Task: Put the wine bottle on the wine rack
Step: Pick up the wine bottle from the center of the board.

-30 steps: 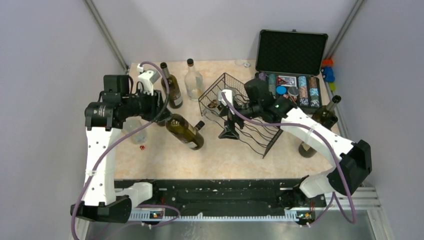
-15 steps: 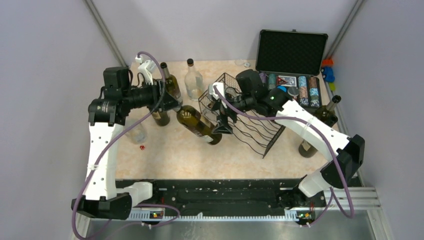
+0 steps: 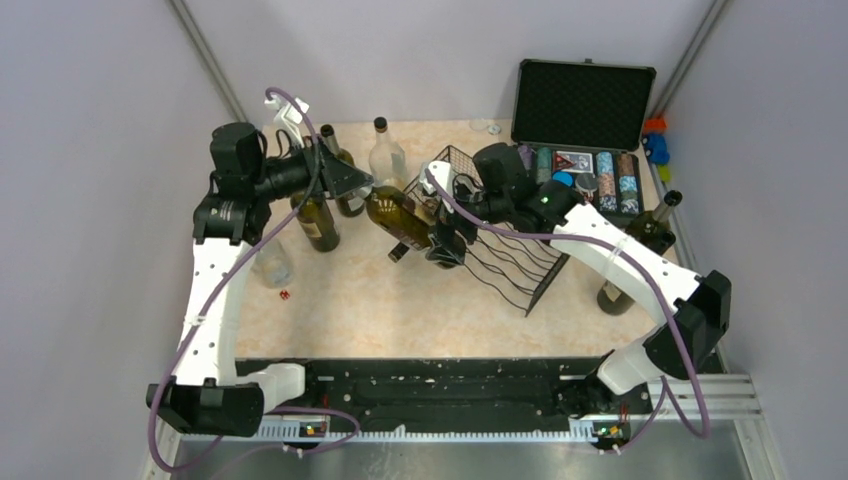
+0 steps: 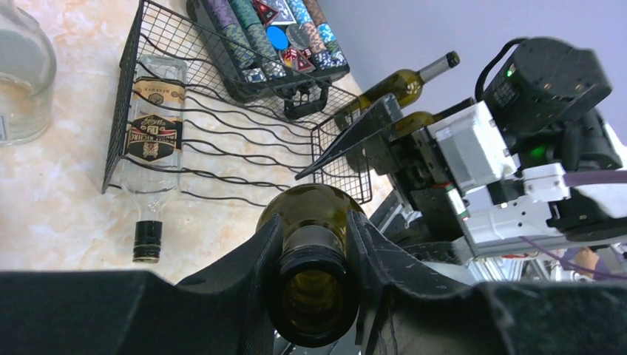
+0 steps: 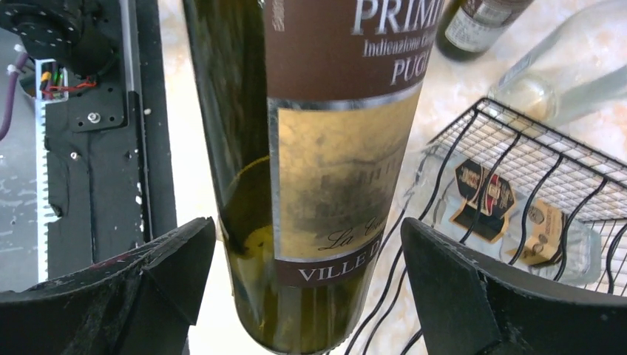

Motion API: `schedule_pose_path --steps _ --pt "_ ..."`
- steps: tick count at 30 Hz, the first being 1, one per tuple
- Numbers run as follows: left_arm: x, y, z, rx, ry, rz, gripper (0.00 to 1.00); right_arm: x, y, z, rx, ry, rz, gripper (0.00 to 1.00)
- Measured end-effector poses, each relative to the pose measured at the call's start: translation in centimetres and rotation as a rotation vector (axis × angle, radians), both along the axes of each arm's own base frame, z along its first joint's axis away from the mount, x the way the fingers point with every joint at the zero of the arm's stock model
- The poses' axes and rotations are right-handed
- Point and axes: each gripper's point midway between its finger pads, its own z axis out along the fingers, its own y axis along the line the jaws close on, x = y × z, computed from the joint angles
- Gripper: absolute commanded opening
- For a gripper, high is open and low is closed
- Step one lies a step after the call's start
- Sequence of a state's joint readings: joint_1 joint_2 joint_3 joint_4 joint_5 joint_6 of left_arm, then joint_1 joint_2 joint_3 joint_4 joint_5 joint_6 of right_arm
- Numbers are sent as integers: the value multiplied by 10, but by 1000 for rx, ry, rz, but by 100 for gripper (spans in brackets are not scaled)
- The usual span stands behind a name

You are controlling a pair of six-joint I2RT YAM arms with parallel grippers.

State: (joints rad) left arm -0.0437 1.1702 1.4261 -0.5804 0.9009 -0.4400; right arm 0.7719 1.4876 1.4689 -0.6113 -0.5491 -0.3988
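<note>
Your left end effector [image 4: 312,229] is clamped on the neck of the wine bottle [image 3: 398,214], which hangs tilted in the air above the worktop [image 3: 400,310], at the left end of the wine rack [image 3: 505,258]; your right end effector [image 5: 307,244] stands wide open, its fingers [image 5: 473,296] either side of the bottle's body, not touching it; a clear bottle [image 4: 155,118] lies in the rack.

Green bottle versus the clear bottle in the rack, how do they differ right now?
The green bottle is dark glass; the clear bottle is see-through. The green bottle hangs in the air, its neck pinched by the left gripper; the clear bottle lies in a rack cradle, neck poking out. Both carry labels.
</note>
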Motion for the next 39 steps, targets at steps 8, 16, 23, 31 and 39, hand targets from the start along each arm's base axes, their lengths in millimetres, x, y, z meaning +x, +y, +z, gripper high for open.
schedule_pose_path --steps 8,16,23,31,39 --pt "11 -3 2 -82 37 26 0 10 -5 -24 -25 44 -115 99" --pt "19 -6 -7 -143 84 42 0 16 -6 -31 -25 49 -155 97" --pt "23 -7 -17 -172 118 53 0 19 -7 -32 -27 37 -165 92" --pt "24 -7 -14 -183 105 53 0 20 -15 -41 -40 25 -183 90" --pt "23 -7 -14 -192 92 58 0 20 -18 -39 -39 -2 -171 46"
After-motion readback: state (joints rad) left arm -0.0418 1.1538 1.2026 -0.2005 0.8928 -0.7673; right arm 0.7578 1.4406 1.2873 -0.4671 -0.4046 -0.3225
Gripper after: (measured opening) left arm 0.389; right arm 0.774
